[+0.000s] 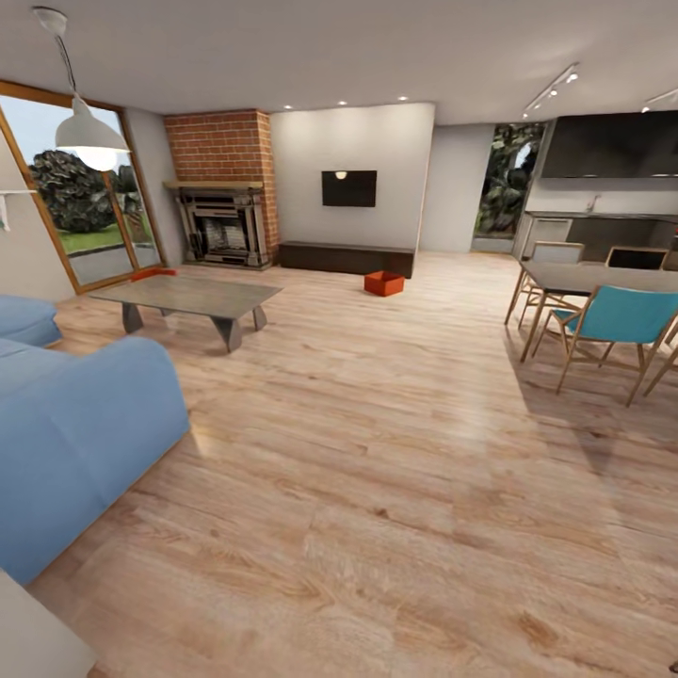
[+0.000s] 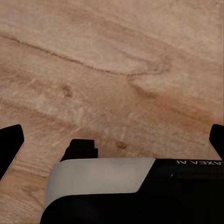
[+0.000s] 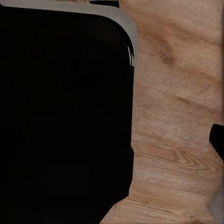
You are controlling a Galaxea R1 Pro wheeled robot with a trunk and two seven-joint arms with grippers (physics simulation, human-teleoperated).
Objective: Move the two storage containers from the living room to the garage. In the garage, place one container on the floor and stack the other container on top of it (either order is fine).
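Living room with light wood plank floor (image 1: 377,452) runs ahead of me in the head view. Red brick fireplace (image 1: 221,188) sits at the far left, black wall TV (image 1: 348,188) on the pale wall beside it, long low dark-brown cabinet (image 1: 346,258) beneath the TV. One storage container (image 1: 383,282), orange-red and open-topped, rests on the planks just in front of the cabinet's right end. A second storage container (image 1: 153,274) shows as an orange-red sliver on the floor behind the far-left corner of the low grey coffee table (image 1: 188,297), mostly hidden by it. Blue sofa (image 1: 75,433) near left, white pendant lamp (image 1: 89,132) above it, dining table (image 1: 603,278) and a teal chair (image 1: 617,320) at right.

My left end effector (image 2: 112,144) hangs over bare planks in the left wrist view, its two dark fingertips (image 2: 10,144) spread wide apart with nothing between them. My right end effector: one fingertip (image 3: 217,140) shows at the frame edge beside a black body part of mine, so I cannot tell if it is open or closed. Both containers are well apart from me.
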